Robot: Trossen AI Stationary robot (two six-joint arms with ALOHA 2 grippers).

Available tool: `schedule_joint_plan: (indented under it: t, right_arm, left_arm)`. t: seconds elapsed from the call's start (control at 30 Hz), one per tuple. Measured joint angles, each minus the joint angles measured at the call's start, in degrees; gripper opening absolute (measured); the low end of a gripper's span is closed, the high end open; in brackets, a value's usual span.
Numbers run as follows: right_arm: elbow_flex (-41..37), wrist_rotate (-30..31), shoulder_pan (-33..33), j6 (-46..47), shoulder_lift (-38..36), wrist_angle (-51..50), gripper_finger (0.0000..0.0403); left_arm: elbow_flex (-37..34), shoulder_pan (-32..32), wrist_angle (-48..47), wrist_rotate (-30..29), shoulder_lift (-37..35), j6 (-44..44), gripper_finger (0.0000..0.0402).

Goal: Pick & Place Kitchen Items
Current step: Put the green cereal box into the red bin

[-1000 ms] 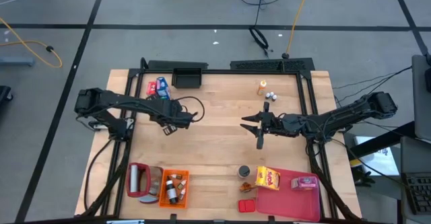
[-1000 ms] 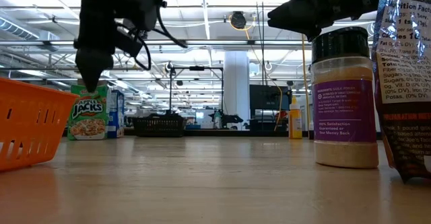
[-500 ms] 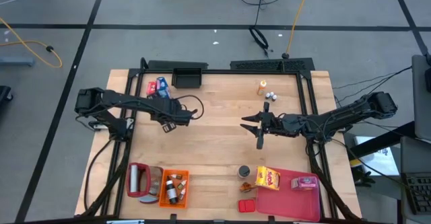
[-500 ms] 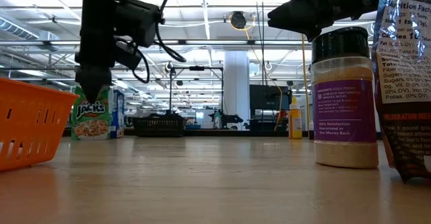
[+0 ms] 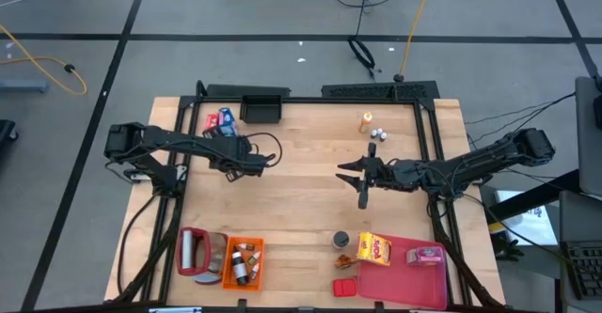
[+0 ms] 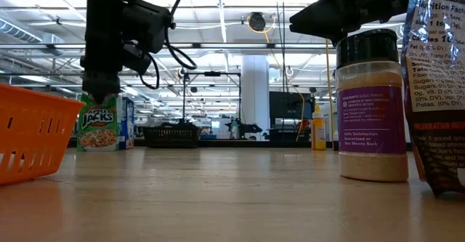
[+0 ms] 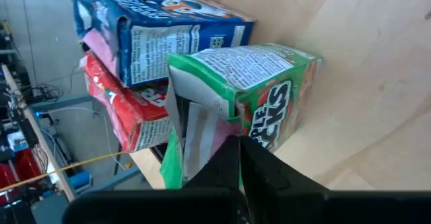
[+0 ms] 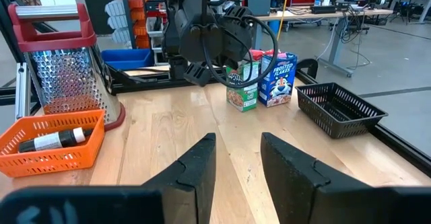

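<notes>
Left tool is sitting at the table's far-left corner, closed on the top flap of the green box. In the left wrist view its dark fingers are pinching the box's opened top edge. The green box is standing upright on the table, as the low view shows, with the left arm coming down onto it from above.

Just beside the green box a blue box and a red box are standing, close together; the high view shows them as a small cluster near the far edge. A black basket is sitting next to that cluster.

Right tool is hovering over the middle right of the table, its fingers standing partly apart and holding nothing.

An orange bottle and three small white-capped bottles are standing at the far edge, right of centre. Along the near edge an orange crate is holding bottles, with a grater just beside it. A dark tin, a yellow box and a pink tray are lying at the near right.
</notes>
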Motion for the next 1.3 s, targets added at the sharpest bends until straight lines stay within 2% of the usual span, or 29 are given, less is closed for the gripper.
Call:
schedule_joint_plan:
  t: [0.17, 0.4, 0.73, 0.87, 1.13, 1.3]
  right_arm:
    - [0.0, 0.01, -0.01, 0.0, 0.0, 0.09, 0.0108]
    - [0.0, 0.02, 0.0, 0.0, 0.0, 0.09, 0.0105]
    - [0.0, 0.02, -0.02, 0.0, 0.0, -1.0, 0.0105]
    - [0.0, 0.02, -0.02, 0.0, 0.0, -1.16, 0.0105]
    - [-0.02, 0.02, -0.02, 0.0, 0.0, -1.37, 0.0105]
    - [-0.01, 0.02, -0.02, 0.0, -0.02, -1.62, 0.0105]
  left_arm:
    - [1.11, -0.83, -2.94, 0.26, 0.0, -2.23, 0.0001]
    - [6.7, -3.96, -9.48, -0.39, 0.04, -6.15, 0.0]
    - [9.33, -5.9, -10.37, -0.04, 0.04, -5.25, 0.0011]
    - [9.33, -5.9, -10.94, -0.04, 0.04, -5.18, 0.0047]
    - [9.33, -5.27, -10.82, -0.21, 0.04, -5.87, 0.0155]
    - [7.55, -4.32, -9.7, -0.01, 0.04, -6.06, 0.0209]
